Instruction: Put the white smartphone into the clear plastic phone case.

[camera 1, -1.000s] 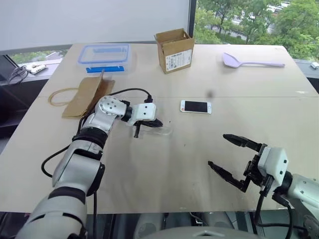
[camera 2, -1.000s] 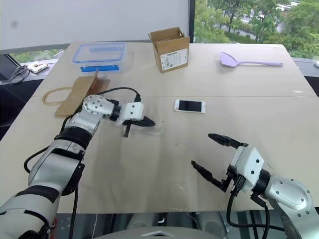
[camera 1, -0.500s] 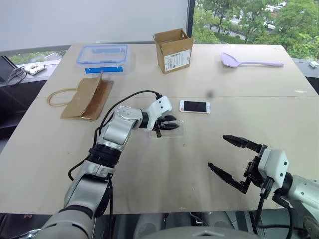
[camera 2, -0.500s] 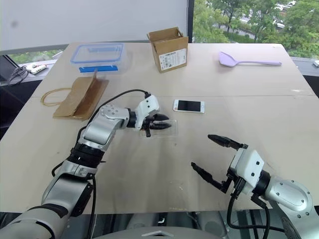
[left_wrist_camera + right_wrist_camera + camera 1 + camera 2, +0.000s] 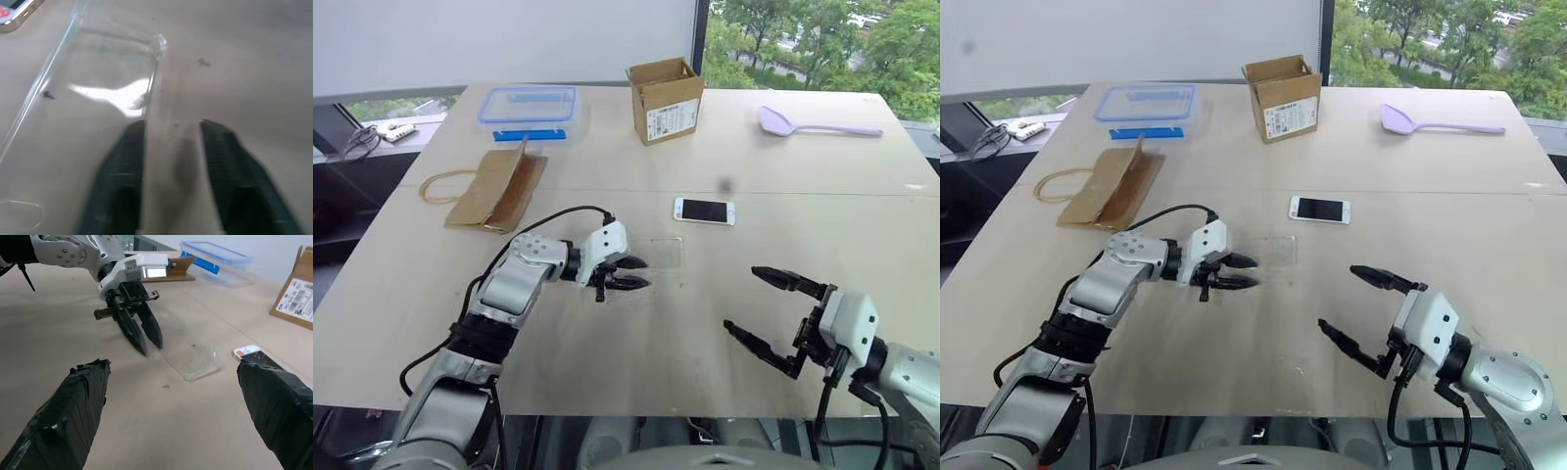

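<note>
Left eye view: the left gripper (image 5: pixel 631 273), fingers slightly parted and empty, sits just beside the clear plastic phone case (image 5: pixel 658 253), so grasping the case looks next, with the right gripper (image 5: pixel 766 315) spread wide.

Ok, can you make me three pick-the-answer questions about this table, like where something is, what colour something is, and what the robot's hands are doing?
1. Where is the white smartphone?
A. flat on the table
B. inside the cardboard box
C. in a gripper

2. What colour is the spoon?
A. red
B. light purple
C. black

3. How is the right gripper?
A. shut on the phone
B. shut on the spoon
C. open and empty

Answers:
1 A, it lies on the table, just beyond the clear plastic phone case.
2 B, it is pale lilac all over.
3 C, its fingers are spread wide with nothing between them.
</note>
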`<control>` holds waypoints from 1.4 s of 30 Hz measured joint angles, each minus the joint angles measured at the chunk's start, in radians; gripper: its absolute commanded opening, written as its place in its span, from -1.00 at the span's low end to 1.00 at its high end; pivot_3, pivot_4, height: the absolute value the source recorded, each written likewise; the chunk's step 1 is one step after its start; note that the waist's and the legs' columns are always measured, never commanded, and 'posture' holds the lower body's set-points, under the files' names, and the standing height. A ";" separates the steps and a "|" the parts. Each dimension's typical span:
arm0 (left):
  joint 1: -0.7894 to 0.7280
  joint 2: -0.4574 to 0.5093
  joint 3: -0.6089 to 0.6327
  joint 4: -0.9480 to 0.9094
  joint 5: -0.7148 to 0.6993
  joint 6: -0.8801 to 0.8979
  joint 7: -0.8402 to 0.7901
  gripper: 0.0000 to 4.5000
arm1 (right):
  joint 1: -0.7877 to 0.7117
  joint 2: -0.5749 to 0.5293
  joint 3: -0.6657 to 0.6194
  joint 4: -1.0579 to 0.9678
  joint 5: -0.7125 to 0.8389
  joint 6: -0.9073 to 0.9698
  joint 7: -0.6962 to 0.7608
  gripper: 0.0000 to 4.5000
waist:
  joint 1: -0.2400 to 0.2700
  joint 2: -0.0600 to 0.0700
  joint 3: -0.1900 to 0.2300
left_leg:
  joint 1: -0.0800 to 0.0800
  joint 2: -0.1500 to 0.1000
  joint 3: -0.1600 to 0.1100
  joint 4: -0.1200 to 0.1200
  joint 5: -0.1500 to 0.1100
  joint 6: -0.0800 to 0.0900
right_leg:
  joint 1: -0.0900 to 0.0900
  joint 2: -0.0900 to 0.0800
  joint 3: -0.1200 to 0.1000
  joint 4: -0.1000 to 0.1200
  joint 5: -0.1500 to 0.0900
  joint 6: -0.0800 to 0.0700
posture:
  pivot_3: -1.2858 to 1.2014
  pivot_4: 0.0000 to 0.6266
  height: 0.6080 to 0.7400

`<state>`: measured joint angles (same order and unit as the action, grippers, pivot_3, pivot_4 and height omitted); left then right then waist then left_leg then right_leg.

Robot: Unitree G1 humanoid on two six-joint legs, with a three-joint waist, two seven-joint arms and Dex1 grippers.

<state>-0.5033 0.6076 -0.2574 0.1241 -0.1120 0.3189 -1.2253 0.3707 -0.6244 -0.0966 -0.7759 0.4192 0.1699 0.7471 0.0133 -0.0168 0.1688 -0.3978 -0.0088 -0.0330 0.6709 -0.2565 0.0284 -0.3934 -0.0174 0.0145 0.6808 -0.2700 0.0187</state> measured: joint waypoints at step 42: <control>-0.043 -0.066 -0.060 0.118 -0.010 -0.151 -0.051 -0.96 | 0.117 -0.020 -0.078 -0.033 -0.001 -0.011 0.008 1.00 | 0.000 0.001 -0.003 | 0.001 0.000 0.000 0.000 0.000 0.000 | 0.001 0.001 0.000 -0.001 0.000 0.000 | 0.03 -0.52 1.00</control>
<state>-0.5460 0.5412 -0.3175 0.2424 -0.1223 0.1682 -1.2760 0.4882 -0.6446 -0.1745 -0.8086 0.4178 0.1587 0.7552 0.0128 -0.0156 0.1661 -0.3970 -0.0086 -0.0328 0.6710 -0.2566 0.0286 -0.3923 -0.0168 0.0144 0.6803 -0.2701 0.0187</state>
